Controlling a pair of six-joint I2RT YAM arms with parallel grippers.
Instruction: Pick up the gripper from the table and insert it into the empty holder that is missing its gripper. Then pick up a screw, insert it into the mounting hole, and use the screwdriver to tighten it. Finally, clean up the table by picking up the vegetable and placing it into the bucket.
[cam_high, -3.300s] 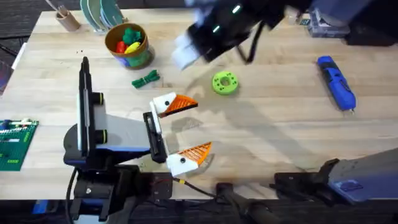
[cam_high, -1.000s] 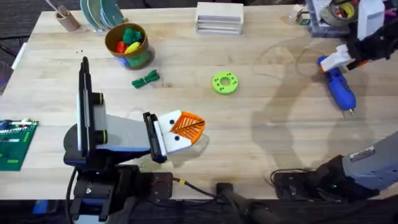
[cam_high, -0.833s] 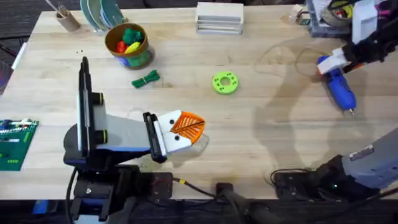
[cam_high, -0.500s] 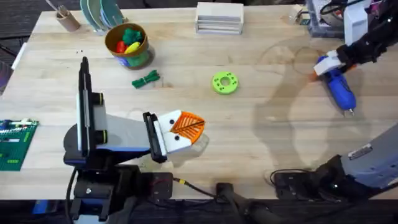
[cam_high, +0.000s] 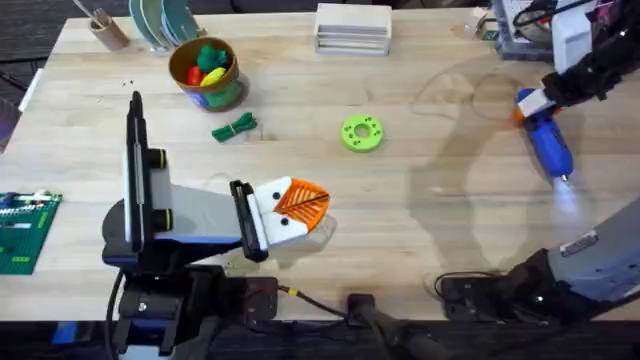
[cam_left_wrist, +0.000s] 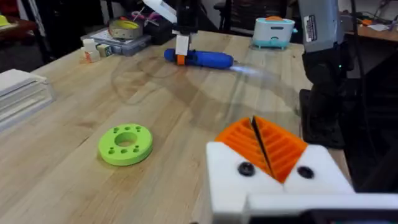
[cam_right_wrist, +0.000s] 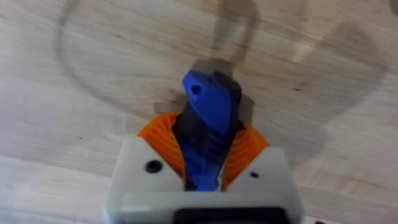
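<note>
Wooden table (cam_high: 420, 230) lies mostly bare; at three o'clock the right gripper (cam_high: 535, 100) pinches the screwdriver (cam_high: 546, 142), green disc (cam_high: 362, 133) well apart; left gripper (cam_high: 298, 203) closed empty

My workspace: a light wooden table (cam_high: 420, 240).
Dark floor borders it; beyond its far edge I see dim room clutter.

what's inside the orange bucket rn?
The bucket holds toy pieces: a green one, a red one and a yellow one on top. Anything beneath them is covered. The vegetable lies outside on the table.
</note>
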